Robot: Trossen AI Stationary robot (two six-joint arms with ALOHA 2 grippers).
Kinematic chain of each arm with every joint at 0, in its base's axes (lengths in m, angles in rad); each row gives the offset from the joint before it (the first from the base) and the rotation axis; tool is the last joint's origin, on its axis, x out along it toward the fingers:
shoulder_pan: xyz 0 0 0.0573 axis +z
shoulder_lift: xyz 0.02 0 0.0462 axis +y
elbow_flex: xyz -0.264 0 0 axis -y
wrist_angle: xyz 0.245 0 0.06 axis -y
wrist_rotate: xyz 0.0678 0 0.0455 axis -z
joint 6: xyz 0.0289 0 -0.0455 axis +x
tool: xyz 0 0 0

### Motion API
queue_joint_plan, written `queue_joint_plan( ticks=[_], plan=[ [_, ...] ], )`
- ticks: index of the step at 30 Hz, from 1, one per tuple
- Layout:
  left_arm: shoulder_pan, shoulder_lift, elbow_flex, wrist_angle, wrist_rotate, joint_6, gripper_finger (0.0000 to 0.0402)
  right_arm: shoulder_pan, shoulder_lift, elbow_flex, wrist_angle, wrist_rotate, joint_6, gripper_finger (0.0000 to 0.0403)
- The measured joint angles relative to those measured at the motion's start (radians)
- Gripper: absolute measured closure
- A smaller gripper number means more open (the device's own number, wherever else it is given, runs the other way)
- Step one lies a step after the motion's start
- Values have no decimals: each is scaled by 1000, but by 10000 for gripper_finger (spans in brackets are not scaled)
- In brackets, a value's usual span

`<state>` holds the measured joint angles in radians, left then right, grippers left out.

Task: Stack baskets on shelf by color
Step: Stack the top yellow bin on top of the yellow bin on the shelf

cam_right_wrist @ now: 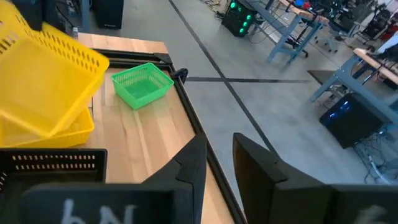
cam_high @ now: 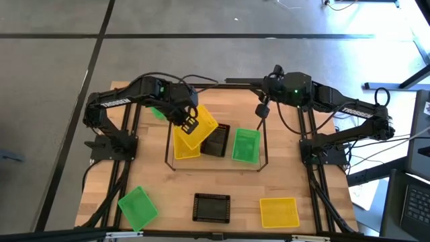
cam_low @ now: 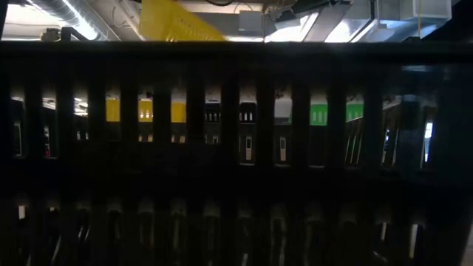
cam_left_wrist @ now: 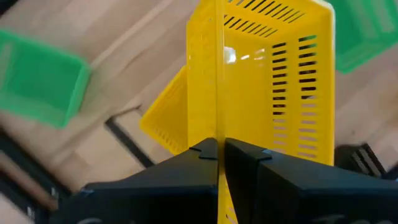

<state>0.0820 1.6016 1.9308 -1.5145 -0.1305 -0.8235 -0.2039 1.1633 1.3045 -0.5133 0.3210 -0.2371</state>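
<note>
The left gripper [cam_high: 190, 123], jaws clenched on a perforated yellow plastic basket [cam_high: 199, 125], hovers over another yellow basket [cam_high: 185, 148] on the light-wood shelf [cam_high: 215, 163], while the right gripper [cam_high: 261, 110] waits with jaws seemingly released and four baskets remain on the bench [cam_high: 101, 181].

We see the shelf [cam_high: 216, 166] crowded: a yellow basket [cam_high: 186, 147], black basket [cam_high: 216, 142] and green basket [cam_high: 246, 146] fill it (wire frames at three and nine o'clock). Bare tabletop [cam_high: 168, 202] lies open toward six o'clock.

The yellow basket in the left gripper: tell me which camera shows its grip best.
The left wrist view: the left gripper is shut on the held yellow basket's wall edge. The high view shows it tilted above the yellow basket on the shelf. The right wrist view shows its side; the low view shows only a yellow corner at the top.
</note>
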Motion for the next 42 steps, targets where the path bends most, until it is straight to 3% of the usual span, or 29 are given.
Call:
queue_joint_plan(
  ticks=[7, 13, 21, 26, 33, 42],
  plan=[
    [-79, -17, 1, -25, -103, -269, 401, 0, 0, 0, 0, 1, -38, 326],
    [-163, -17, 0, -56, -301, -490, 401, -13, 0, 0, 0, 2, -41, 326],
    [-253, 0, 0, -56, -473, -742, 401, -45, 0, 0, 11, 2, -38, 326],
    [-292, 16, -30, -57, -485, -843, 401, -63, 1, 0, 17, 2, -38, 326],
    [-332, 16, -144, -58, -422, -1010, 401, -77, 1, 0, 39, 2, -38, 326],
    [-330, 14, -230, -56, -324, -1052, 401, -77, 0, 0, 77, 0, -45, 326]
  ],
)
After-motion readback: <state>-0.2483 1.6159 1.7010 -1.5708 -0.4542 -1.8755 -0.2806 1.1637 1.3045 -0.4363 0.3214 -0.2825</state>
